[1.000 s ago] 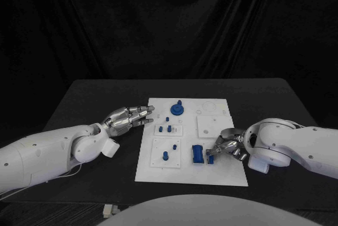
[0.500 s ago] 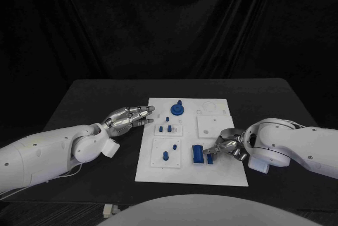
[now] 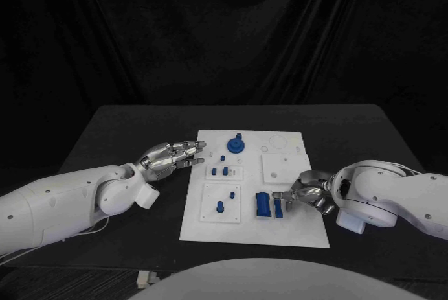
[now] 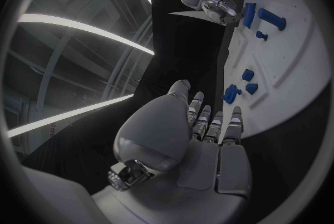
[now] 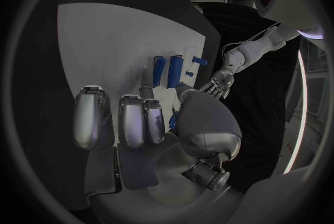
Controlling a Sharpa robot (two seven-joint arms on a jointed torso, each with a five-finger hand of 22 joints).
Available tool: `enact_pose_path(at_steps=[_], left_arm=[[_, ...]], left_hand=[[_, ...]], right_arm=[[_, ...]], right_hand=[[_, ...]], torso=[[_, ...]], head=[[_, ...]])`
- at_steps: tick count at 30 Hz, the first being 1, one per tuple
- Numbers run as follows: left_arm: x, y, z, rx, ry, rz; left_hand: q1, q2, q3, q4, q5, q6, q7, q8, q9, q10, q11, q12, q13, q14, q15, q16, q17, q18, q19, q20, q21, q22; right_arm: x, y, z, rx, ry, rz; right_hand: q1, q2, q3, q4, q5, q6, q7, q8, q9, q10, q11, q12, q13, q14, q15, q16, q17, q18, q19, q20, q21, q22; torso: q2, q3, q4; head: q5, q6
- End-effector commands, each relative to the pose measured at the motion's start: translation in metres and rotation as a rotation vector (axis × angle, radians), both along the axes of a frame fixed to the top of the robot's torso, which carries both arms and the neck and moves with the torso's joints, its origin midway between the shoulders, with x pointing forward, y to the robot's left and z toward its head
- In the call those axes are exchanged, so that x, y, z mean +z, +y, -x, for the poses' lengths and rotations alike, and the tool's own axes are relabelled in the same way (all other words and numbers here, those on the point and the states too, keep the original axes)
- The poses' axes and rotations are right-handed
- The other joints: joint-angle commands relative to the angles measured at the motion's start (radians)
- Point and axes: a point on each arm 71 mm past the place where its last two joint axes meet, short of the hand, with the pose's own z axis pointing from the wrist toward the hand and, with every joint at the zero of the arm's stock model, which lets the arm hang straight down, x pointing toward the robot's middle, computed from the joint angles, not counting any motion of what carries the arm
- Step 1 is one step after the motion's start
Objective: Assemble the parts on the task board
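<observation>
On the black table (image 3: pixel 122 128) lies the white board (image 3: pixel 280 230). The right hand (image 3: pixel 306 195) half hides a small blue piece (image 3: pixel 279 210) at its fingertips; whether it grips is unclear. Beside it a blue block (image 3: pixel 262 205) lies lengthwise toward the robot, and the left hand (image 3: pixel 171 156) rests empty, fingers loosely extended.

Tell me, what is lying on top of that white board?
On the task board lie small blue parts: a round knobbed one, pegs and two blocks. The right hand covers part of the blocks' side.

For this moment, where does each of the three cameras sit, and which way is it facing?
Head view: from the robot's head, down onto the task board; both white arms show.
Left wrist view: behind the left hand, facing along the board's edge.
Right wrist view: behind the right hand, over the board.
Shared: each wrist view also catches the opposite hand and blue parts.
</observation>
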Motion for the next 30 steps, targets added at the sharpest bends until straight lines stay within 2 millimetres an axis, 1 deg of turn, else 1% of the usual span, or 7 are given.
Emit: enact_pose_path(at_steps=[1, 5, 8, 9, 10, 12, 30], left_arm=[[0.000, -0.001, 0.001, -0.009, 0.001, 0.018], [0.000, -0.001, 0.001, -0.009, 0.001, 0.018], [0.000, -0.002, 0.001, -0.010, 0.001, 0.019], [0.000, -0.002, 0.001, -0.010, 0.001, 0.019], [0.000, -0.002, 0.001, -0.010, 0.002, 0.019], [0.000, -0.002, 0.001, -0.009, 0.001, 0.019], [0.000, -0.001, 0.001, -0.009, 0.003, 0.017]], left_hand=[[0.000, 0.003, 0.009, -0.001, 0.004, -0.005, 0.004, 0.005, 0.000, -0.001, 0.007, 0.004, 0.001, 0.000, 0.005, 0.006, 0.001, 0.012, 0.007, 0.003, 0.005, -0.001], [0.000, 0.003, 0.009, -0.001, 0.004, -0.005, 0.004, 0.005, 0.000, -0.001, 0.007, 0.004, 0.001, 0.000, 0.005, 0.006, 0.001, 0.012, 0.007, 0.003, 0.005, -0.001], [0.000, 0.003, 0.009, -0.001, 0.004, -0.004, 0.004, 0.005, 0.000, 0.000, 0.008, 0.005, 0.001, 0.001, 0.005, 0.006, 0.002, 0.012, 0.008, 0.003, 0.005, 0.000], [0.000, 0.003, 0.009, -0.001, 0.004, -0.004, 0.004, 0.005, 0.000, 0.000, 0.008, 0.005, 0.001, 0.001, 0.005, 0.006, 0.002, 0.012, 0.008, 0.003, 0.005, 0.000], [0.000, 0.003, 0.009, -0.001, 0.004, -0.004, 0.004, 0.005, 0.000, 0.000, 0.008, 0.005, 0.001, 0.001, 0.005, 0.006, 0.002, 0.012, 0.008, 0.003, 0.005, 0.000], [0.000, 0.003, 0.009, -0.001, 0.004, -0.004, 0.004, 0.005, 0.000, 0.000, 0.008, 0.005, 0.001, 0.001, 0.005, 0.006, 0.002, 0.012, 0.008, 0.003, 0.005, 0.000], [0.000, 0.003, 0.009, -0.001, 0.004, -0.004, 0.004, 0.005, 0.000, 0.000, 0.008, 0.005, 0.001, 0.001, 0.005, 0.006, 0.002, 0.012, 0.008, 0.003, 0.005, 0.000]], right_arm=[[0.011, 0.000, -0.002, -0.024, -0.137, -0.068], [0.018, -0.002, 0.000, -0.006, -0.192, -0.090], [0.017, -0.002, 0.002, 0.043, -0.199, -0.057], [0.016, -0.002, 0.002, 0.063, -0.196, -0.037], [0.015, -0.003, 0.002, 0.079, -0.190, -0.019], [0.012, -0.003, 0.003, 0.099, -0.178, 0.007], [-0.002, -0.006, 0.006, 0.163, -0.092, 0.129]], right_hand=[[0.017, 0.010, -0.007, -0.003, 0.030, 0.015, -0.006, 0.023, 0.014, 0.107, -0.009, 0.003, 0.263, 0.076, -0.004, 0.008, 0.086, 0.004, 0.025, -0.008, 0.012, 0.195], [0.218, -0.019, 0.028, -0.130, 0.169, -0.001, -0.022, 0.106, 0.093, 0.107, -0.023, 0.003, 0.263, 0.078, -0.017, 0.014, 0.098, 0.002, 0.029, -0.021, 0.023, 0.199], [0.252, -0.021, -0.008, -0.148, 0.109, -0.052, -0.045, 0.299, 0.295, 0.107, -0.043, 0.003, 0.263, 0.077, -0.033, 0.013, 0.095, 0.002, 0.028, -0.035, 0.022, 0.198], [0.263, -0.022, -0.031, -0.151, 0.066, 0.108, -0.062, 0.613, 0.540, 0.107, -0.056, 0.003, 0.263, 0.076, -0.046, 0.011, 0.092, 0.003, 0.026, -0.044, 0.018, 0.197], [0.265, -0.026, -0.042, -0.152, 0.044, 0.225, -0.071, 0.769, 0.646, 0.107, -0.065, 0.003, 0.263, 0.075, -0.049, 0.009, 0.089, 0.004, 0.023, -0.048, 0.011, 0.194], [0.265, -0.028, -0.063, -0.143, 0.009, 0.286, -0.082, 0.866, 0.723, 0.107, -0.075, 0.003, 0.263, 0.073, -0.057, 0.005, 0.082, 0.006, 0.019, -0.057, 0.001, 0.191], [0.245, -0.037, -0.101, -0.117, -0.049, 0.269, -0.087, 0.856, 0.739, 0.107, -0.079, 0.003, 0.263, 0.071, -0.062, -0.003, 0.070, 0.009, 0.014, -0.062, -0.015, 0.187]], torso=[[-0.001, 0.0002, -0.0003], [-0.001, 0.0000, -0.0002], [-0.001, 0.0000, -0.0003], [-0.001, 0.0000, -0.0002], [-0.001, 0.0000, 0.0002], [0.000, -0.0001, 0.0006], [0.000, 0.0001, 0.0000]], head=[[-0.002, 0.000], [-0.002, 0.000], [-0.002, 0.000], [-0.003, 0.000], [-0.003, 0.000], [-0.002, 0.000], [0.001, 0.000]])
